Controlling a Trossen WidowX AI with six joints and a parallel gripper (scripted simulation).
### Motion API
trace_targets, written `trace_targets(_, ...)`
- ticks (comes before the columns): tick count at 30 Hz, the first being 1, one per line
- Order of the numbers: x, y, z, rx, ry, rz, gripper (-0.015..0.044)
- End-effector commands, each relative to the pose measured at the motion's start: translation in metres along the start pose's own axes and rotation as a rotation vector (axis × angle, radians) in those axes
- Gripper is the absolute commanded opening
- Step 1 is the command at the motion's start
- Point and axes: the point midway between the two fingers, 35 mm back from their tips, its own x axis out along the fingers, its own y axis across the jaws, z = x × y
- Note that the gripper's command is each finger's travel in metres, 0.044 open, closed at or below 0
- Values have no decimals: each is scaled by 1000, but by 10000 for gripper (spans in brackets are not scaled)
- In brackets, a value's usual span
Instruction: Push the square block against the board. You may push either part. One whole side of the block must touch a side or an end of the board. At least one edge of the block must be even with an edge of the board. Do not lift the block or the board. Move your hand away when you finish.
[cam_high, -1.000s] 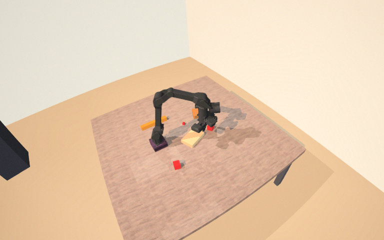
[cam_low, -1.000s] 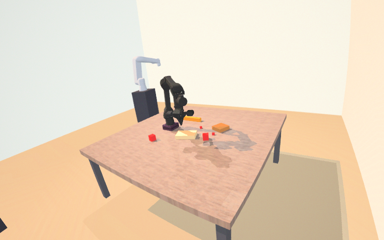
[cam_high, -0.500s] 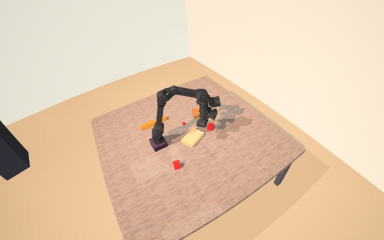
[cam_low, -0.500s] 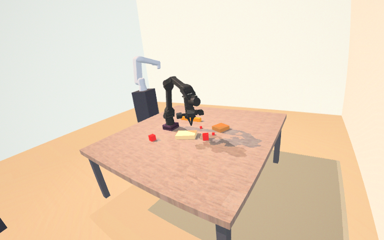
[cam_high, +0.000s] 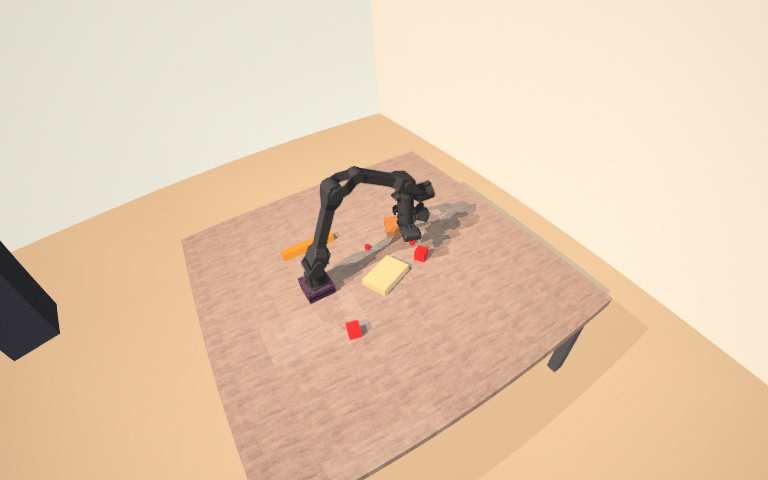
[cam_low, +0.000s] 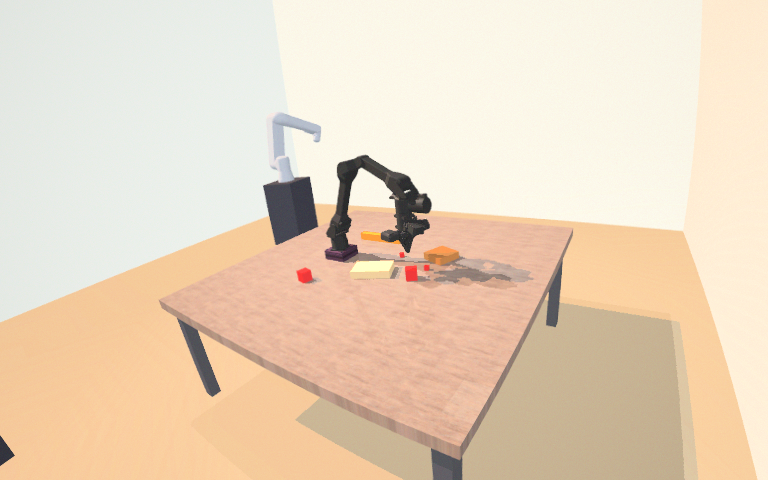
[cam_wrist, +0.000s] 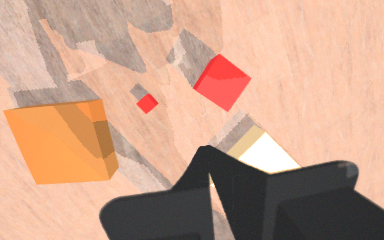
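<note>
An orange squarish block (cam_high: 390, 225) (cam_low: 440, 253) (cam_wrist: 60, 145) lies flat beyond my gripper. A cream flat block (cam_high: 386, 275) (cam_low: 372, 268) (cam_wrist: 266, 154) lies nearer the middle. A long orange bar (cam_high: 300, 247) (cam_low: 372, 235) lies behind the arm. Which of these is the board is not certain. The squarish block, cream block and bar stand apart from one another. My gripper (cam_low: 407, 249) (cam_wrist: 204, 150) is shut with nothing seen between its fingers. It points down, low above the table between the orange block and the cream block. In the top view its fingertips are hidden.
A red cube (cam_high: 420, 253) (cam_low: 411, 273) (cam_wrist: 225, 82) lies near the cream block; another red cube (cam_high: 353, 330) (cam_low: 304, 275) lies farther off. Small red cubes (cam_high: 367, 246) (cam_low: 427, 267) (cam_wrist: 147, 103) lie near my gripper. The table (cam_high: 481, 339) (cam_low: 396, 339) also bears the arm's base (cam_high: 318, 292).
</note>
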Motion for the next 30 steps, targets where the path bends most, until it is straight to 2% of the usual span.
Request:
trace_targets(1, 9, 23, 1, -110, 2, 2, 0)
trace_targets(8, 21, 47, -1, -225, 4, 2, 0)
trace_targets(11, 61, 47, -1, -226, 4, 2, 0)
trace_targets(13, 73, 47, -2, -225, 4, 2, 0)
trace_targets(30, 72, 51, 13, -225, 3, 3, 0)
